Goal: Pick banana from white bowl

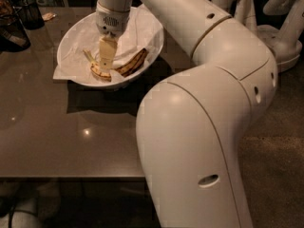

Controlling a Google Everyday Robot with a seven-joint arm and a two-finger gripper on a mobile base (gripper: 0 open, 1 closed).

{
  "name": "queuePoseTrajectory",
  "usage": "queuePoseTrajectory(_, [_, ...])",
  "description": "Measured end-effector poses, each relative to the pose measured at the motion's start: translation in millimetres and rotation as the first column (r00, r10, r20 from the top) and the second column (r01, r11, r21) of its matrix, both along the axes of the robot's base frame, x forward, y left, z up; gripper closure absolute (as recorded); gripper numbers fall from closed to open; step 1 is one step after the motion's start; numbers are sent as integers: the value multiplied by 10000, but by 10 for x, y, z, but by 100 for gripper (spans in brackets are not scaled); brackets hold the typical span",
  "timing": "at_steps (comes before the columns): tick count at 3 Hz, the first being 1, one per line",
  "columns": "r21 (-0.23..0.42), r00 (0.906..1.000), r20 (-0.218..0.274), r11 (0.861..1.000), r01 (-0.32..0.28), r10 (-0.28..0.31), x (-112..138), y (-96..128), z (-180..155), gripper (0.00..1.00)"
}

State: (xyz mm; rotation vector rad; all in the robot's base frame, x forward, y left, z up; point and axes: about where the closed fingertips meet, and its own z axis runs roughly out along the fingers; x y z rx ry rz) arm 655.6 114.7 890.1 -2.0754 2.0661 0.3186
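Locate the gripper [104, 65] inside the bowl [153, 56], lowered onto one end of the banana [130, 64]. You cannot tell its grip state. The banana lies mid-bowl on paper [80, 37].

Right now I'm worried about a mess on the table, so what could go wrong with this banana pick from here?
The gripper is down inside the white bowl over one end of the banana, not its middle, so a lift might let the long side swing or slip out. The banana is heavily browned and probably soft; a hard squeeze could crush it. The paper lining lies right under it and could be pinched and dragged up too.
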Motion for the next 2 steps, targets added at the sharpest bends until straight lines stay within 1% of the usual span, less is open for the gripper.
queuePoseTrajectory(1, [-74,9999,-154,10000,66,-67,43,-9,-96,41])
queuePoseTrajectory(2, [-108,9994,-328,9999,65,-68,66,-6,-197,43])
